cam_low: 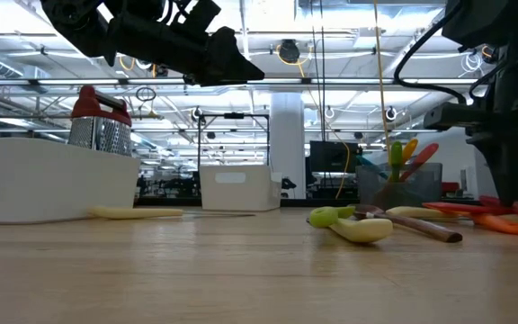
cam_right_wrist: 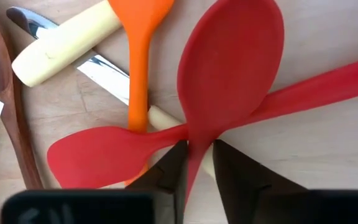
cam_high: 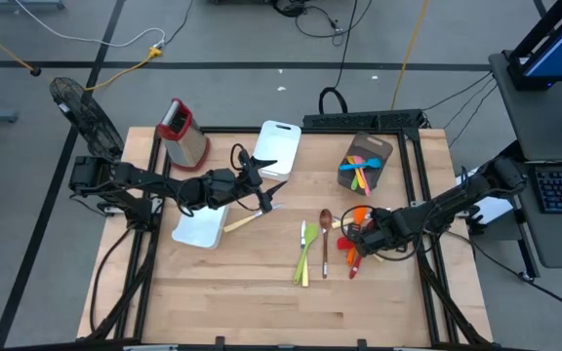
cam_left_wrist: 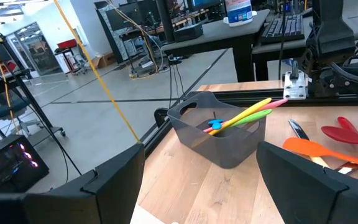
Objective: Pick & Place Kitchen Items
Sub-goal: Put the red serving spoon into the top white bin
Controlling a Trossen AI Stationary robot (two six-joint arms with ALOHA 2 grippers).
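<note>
My right gripper [cam_high: 352,237] is down over a small heap of utensils at the table's right: a red spoon [cam_right_wrist: 229,62], a red spatula [cam_right_wrist: 98,158], an orange spatula [cam_right_wrist: 138,37] and cream-handled cutlery [cam_right_wrist: 61,43]. It is part open around the red spoon's handle. A brown wooden spoon [cam_high: 325,239] and green and yellow utensils [cam_high: 305,255] lie left of the heap. My left gripper [cam_high: 264,200] is open and empty, raised above the table near a cream-handled knife [cam_high: 245,222]. My right gripper has the red spoon's handle just below its bowl [cam_right_wrist: 194,149] between its two fingers, not yet closed on it. The fingers [cam_right_wrist: 169,171] point down from above and lie across the handle. The spoon lies over the red spatula; I cannot tell whether it is lifted.
A grey bin [cam_high: 369,154] with several coloured utensils stands at the back right. One white tray [cam_high: 277,146] is at the back middle, another [cam_high: 200,230] at the left beside the knife. A metal grater with a red top [cam_high: 183,136] stands at the back left.
</note>
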